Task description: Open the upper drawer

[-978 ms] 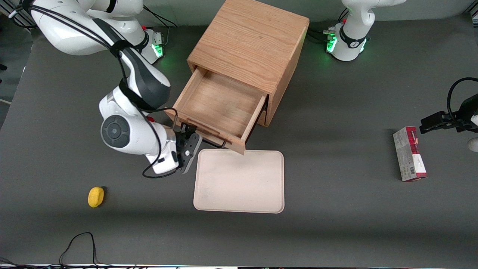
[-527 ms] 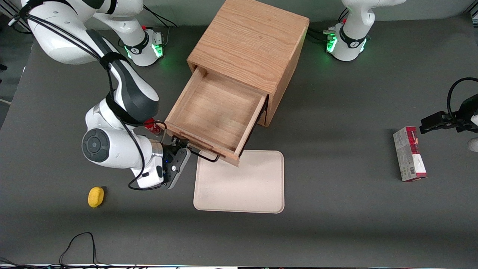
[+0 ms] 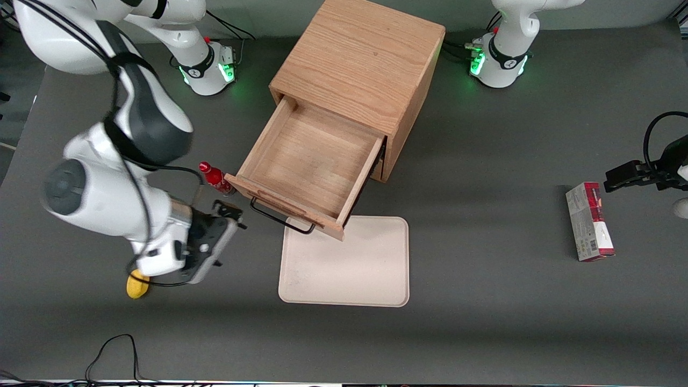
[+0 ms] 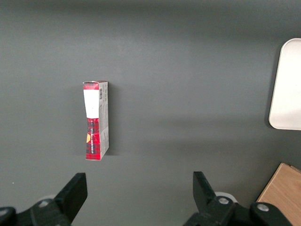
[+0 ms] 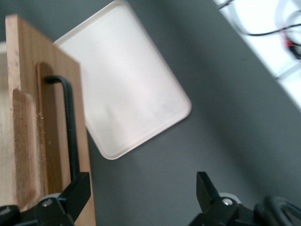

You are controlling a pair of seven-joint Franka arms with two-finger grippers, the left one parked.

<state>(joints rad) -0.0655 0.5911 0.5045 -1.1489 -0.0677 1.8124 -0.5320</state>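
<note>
Front view shows the upper drawer (image 3: pixel 309 161) pulled well out of the oak cabinet (image 3: pixel 360 59), its bare wooden floor exposed and its thin black bar handle (image 3: pixel 280 217) hanging over the near corner of the cream tray (image 3: pixel 344 263). Clear of that handle, toward the working arm's end of the table, the gripper (image 3: pixel 228 212) hangs with its 2 fingers spread and nothing between them; the right wrist view confirms the gap, with the drawer front (image 5: pixel 47 132) and the handle beside 1 fingertip (image 5: pixel 77 190). A small red bottle (image 3: pixel 215 177) stands just beside the drawer's corner, a yellow object (image 3: pixel 135 287) peeks from under the arm, and a red carton (image 3: pixel 589 221) lies toward the parked arm's end
</note>
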